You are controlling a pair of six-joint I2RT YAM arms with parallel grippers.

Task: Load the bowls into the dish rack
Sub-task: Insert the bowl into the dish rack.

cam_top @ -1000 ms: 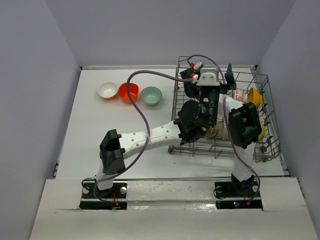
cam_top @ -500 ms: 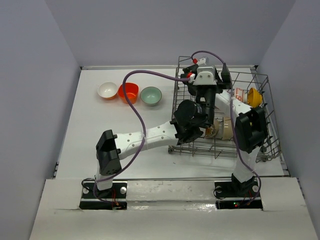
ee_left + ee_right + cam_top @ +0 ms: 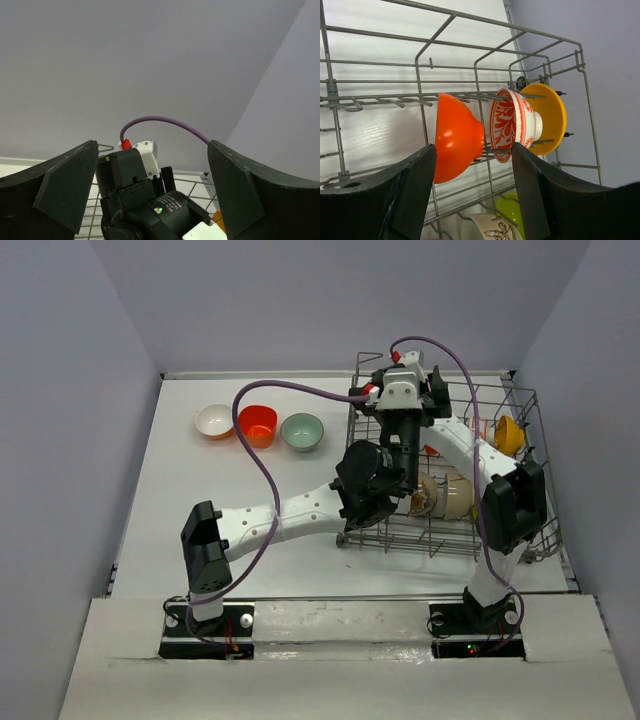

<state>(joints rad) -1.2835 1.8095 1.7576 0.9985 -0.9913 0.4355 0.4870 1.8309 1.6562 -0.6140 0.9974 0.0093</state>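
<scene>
The grey wire dish rack (image 3: 530,400) stands at the right of the table. In the right wrist view a red-orange bowl (image 3: 457,142), a white bowl with red pattern (image 3: 512,125) and an orange-yellow bowl (image 3: 550,117) stand on edge in the rack (image 3: 452,15); a lime green bowl (image 3: 512,207) lies lower. Three bowls sit on the table: white (image 3: 215,421), red-orange (image 3: 257,425), pale teal (image 3: 302,431). My right gripper (image 3: 408,475) (image 3: 474,147) is open and empty above the rack. My left gripper (image 3: 382,480) (image 3: 152,145) is open and empty at the rack's left side.
A beige bowl with a drawn pattern (image 3: 452,495) lies in the rack's front part. The orange-yellow bowl also shows at the rack's right (image 3: 508,435). A purple cable (image 3: 250,480) loops over the left arm. The two arms overlap above the rack. Grey walls enclose the table.
The right wrist has turned a little over the rack, and its elbow has swung right. The left arm has drawn back slightly to the left. Both grippers stay open.
</scene>
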